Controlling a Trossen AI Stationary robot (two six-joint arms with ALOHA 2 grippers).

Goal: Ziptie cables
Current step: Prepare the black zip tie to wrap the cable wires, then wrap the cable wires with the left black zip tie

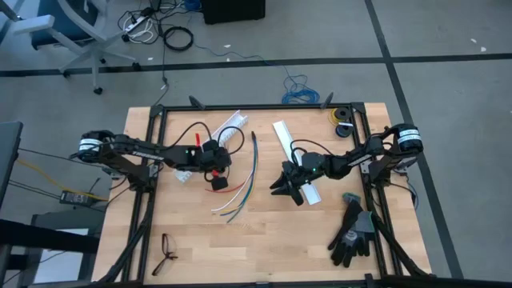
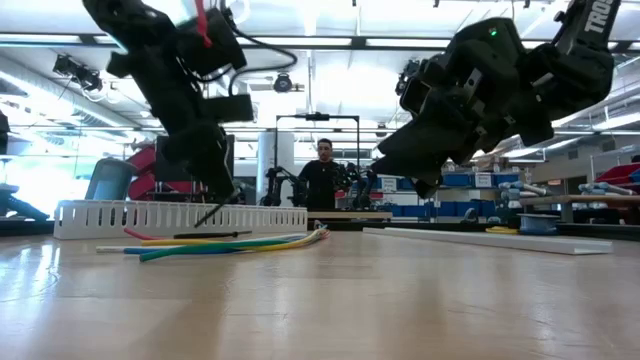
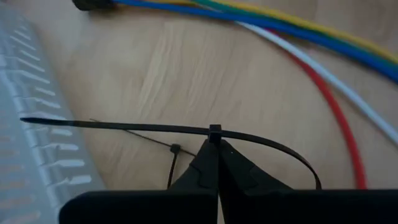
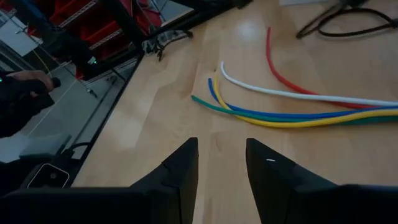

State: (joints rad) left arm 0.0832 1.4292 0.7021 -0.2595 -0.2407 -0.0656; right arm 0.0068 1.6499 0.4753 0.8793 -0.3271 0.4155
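Observation:
The cables (image 1: 244, 188) lie fanned out on the wooden table: red, white, blue, green and yellow wires (image 3: 298, 37) joined in a dark sheath (image 1: 254, 138) at the far end. My left gripper (image 3: 217, 152) hovers just left of them, shut on a thin black zip tie (image 3: 124, 126). A second thin black tie (image 3: 175, 149) lies on the wood beneath it. My right gripper (image 4: 222, 163) hangs open on the cables' right side (image 1: 282, 187), pointing at their loose ends (image 4: 214, 93), with nothing between its fingers. My left gripper pinches the zip tie at its small square head (image 3: 215, 130) between the very tips of its shut fingers, which slant down from the table's left. The strip lies across the fingers. One end (image 3: 37, 121) sticks out straight toward the white channel; the other (image 3: 298, 163) curves back beside the finger.
A white slotted channel (image 3: 31, 137) lies at the far left beside my left gripper, and a flat white strip runs under my right arm. Black gloves (image 1: 352, 228) lie near right, glasses (image 1: 166, 252) near left, tape rolls (image 1: 342, 120) far right. A person (image 2: 325, 165) stands in the room behind.

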